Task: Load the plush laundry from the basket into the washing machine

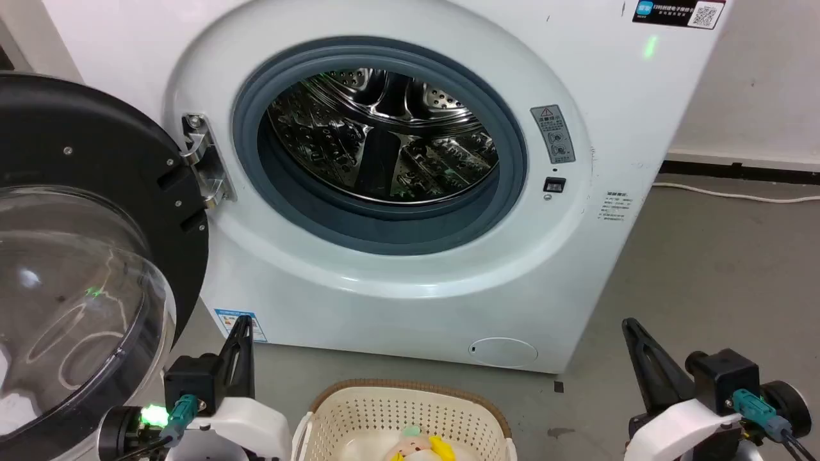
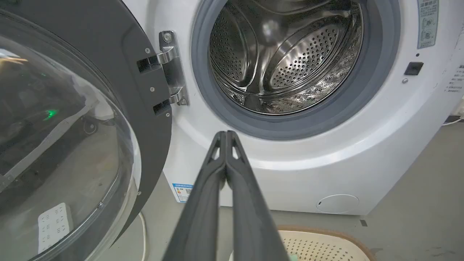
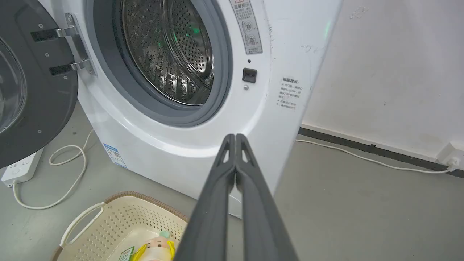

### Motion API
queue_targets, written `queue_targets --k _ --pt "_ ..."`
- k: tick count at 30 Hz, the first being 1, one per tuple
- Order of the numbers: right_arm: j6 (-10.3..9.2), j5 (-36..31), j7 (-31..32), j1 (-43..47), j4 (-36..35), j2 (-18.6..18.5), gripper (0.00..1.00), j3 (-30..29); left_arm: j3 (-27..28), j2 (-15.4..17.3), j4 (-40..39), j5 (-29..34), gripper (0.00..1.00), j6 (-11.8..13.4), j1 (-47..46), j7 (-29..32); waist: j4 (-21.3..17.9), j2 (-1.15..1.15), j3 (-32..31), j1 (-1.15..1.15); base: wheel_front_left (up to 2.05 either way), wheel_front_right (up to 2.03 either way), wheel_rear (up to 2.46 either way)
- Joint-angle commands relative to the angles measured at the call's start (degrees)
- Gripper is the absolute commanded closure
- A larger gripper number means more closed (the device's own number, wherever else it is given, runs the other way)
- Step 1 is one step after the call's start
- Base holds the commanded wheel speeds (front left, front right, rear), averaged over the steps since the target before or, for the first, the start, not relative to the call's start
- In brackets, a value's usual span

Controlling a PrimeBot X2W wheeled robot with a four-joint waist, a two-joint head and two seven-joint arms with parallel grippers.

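At twelve o'clock the washing machine (image 1: pixel 410 301) shows its round mouth open to the drum (image 1: pixel 384 141). Its door (image 1: pixel 96 192), swung out at nine to ten o'clock, crowds my left gripper (image 1: pixel 242 323). The open-topped basket (image 1: pixel 359 410) sits at six between my arms. Open floor (image 1: pixel 705 288) lies at three o'clock.

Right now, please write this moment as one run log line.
washing machine: door open, drum empty | plush laundry: in basket | left jaws: shut, empty | right jaws: shut, empty

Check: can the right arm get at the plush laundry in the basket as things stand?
Probably yes: the plush laundry lies uncovered in the open basket, nothing between it and the right gripper, though its jaws are shut.
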Motion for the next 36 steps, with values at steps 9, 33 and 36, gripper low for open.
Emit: queue_targets --k 9,33,36 --pt "-0.05 -0.4 0.1 -0.7 0.1 0.0 1.0 0.0 0.0 0.0 -0.2 0.1 1.0 -0.2 0.1 0.0 0.0 0.0 0.0 0.0 0.0 0.0 0.0" --pt "-0.05 -0.4 0.1 -0.7 0.1 0.0 1.0 0.0 0.0 0.0 -0.2 0.1 1.0 -0.2 0.1 0.0 0.0 0.0 0.0 0.0 0.0 0.0 0.0" --pt "-0.05 -0.4 0.1 -0.7 0.1 0.0 1.0 0.0 0.0 0.0 -0.2 0.1 1.0 -0.2 0.1 0.0 0.0 0.0 0.0 0.0 0.0 0.0 0.0"
